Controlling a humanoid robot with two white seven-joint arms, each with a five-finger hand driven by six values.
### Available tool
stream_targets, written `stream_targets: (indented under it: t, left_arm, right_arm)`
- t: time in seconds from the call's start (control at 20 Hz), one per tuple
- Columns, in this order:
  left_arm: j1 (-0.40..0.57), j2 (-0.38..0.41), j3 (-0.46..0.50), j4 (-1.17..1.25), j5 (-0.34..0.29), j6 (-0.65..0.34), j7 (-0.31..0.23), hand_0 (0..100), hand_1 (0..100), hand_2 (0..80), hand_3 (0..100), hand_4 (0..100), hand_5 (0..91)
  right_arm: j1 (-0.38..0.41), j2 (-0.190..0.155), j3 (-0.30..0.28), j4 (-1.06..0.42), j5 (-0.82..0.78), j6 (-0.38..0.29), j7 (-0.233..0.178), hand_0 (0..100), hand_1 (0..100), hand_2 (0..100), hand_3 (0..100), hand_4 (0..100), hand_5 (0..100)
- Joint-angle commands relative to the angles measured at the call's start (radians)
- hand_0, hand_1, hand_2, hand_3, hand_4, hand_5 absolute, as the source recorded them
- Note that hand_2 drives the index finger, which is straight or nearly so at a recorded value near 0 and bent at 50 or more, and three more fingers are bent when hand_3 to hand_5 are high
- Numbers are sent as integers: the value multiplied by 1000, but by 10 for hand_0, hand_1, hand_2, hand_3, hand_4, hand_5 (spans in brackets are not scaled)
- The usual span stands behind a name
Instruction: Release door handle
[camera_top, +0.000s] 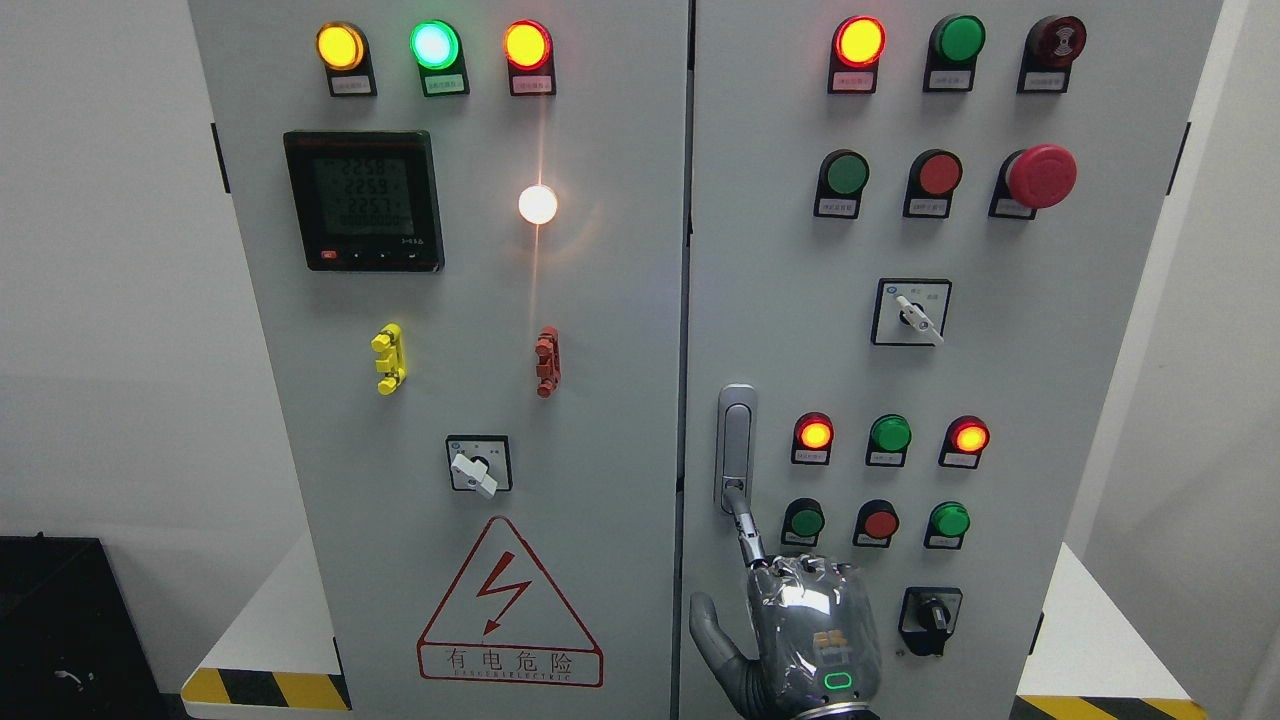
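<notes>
1. Door handle (736, 445): silver, upright, mounted at the left edge of the right cabinet door (950, 350), left of the lower button cluster
2. Hand (805, 635): metallic, enters from the bottom edge near the middle; it is the right hand
3. Hand state: index finger (745, 525) extended upward, tip touching the handle's lower end; thumb spread to the left; other fingers curled at the knuckles; nothing is grasped
4. Left cabinet door (450, 350): carries a digital meter (363, 200) and a red hazard triangle (510, 605)
</notes>
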Motion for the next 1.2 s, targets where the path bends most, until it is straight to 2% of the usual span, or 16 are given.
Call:
stream_targets:
  t: [0.0,1.15]
  left_arm:
    - [17,0,0,0,-1,-1,0,120,556,0,0,0,0]
    - [17,0,0,0,-1,-1,0,120,556,0,0,0,0]
  right_arm:
    - [5,0,0,11,0,1,0,539,268,135,1000,955,969]
    - [16,0,-2,11,0,1,0,538,270,140,1000,963,978]
